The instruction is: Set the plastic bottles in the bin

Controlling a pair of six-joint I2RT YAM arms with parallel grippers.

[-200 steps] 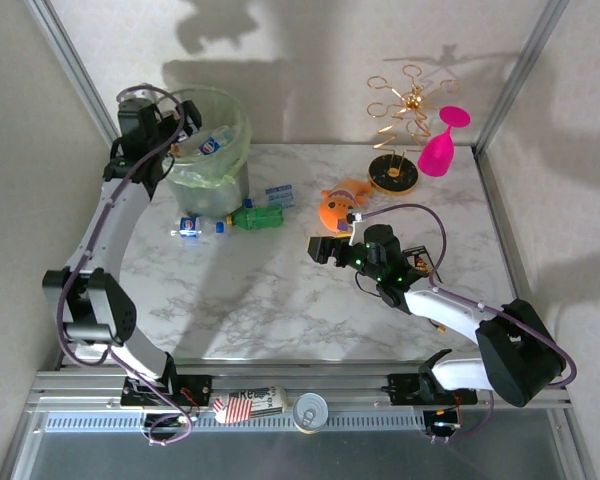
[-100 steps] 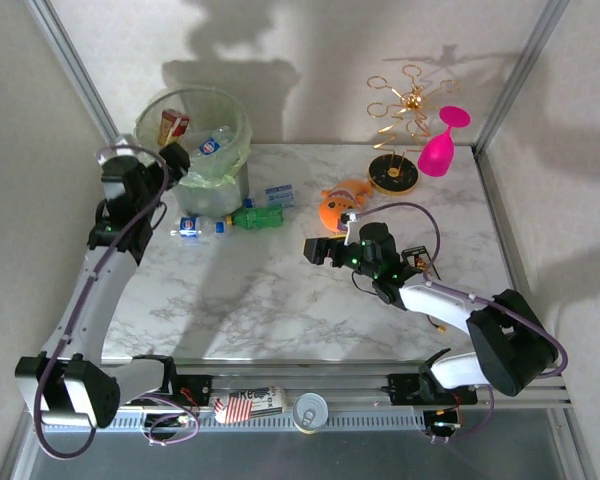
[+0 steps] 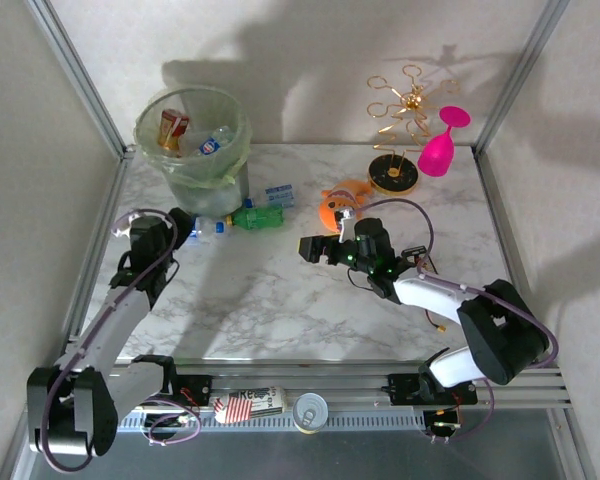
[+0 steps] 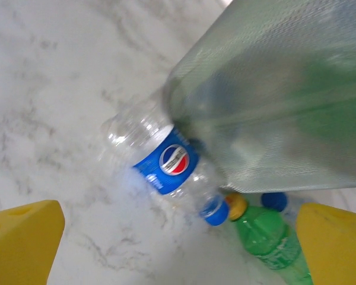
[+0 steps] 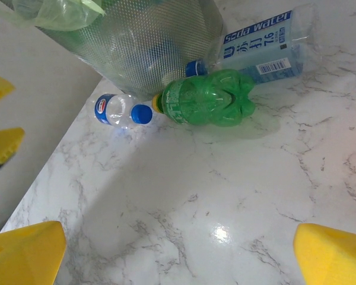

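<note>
Task partly done: the bin (image 3: 216, 188) at the far left of the table (image 3: 280, 300) already has at least two bottles in it, a blue-label bottle (image 3: 212, 144) and a red-label bottle (image 3: 170, 127); can't tell what's deeper under the bag. Three left, all lying on the table by the bin's foot: small clear bottle (image 4: 166, 159) with a blue cap right against the bin wall, green bottle (image 5: 209, 100) cap-to-cap just beside it, soda water bottle (image 5: 262, 48) behind the green one. Left pincer (image 4: 178, 249) is wide open and empty, low over the table, pointed at the small clear bottle, not touching it. Right pincer (image 5: 178, 249) is wide open and empty too, mid-table, facing the green bottle but well apart from it. My read: left goes in for the small clear bottle next, nothing gripped yet
</note>
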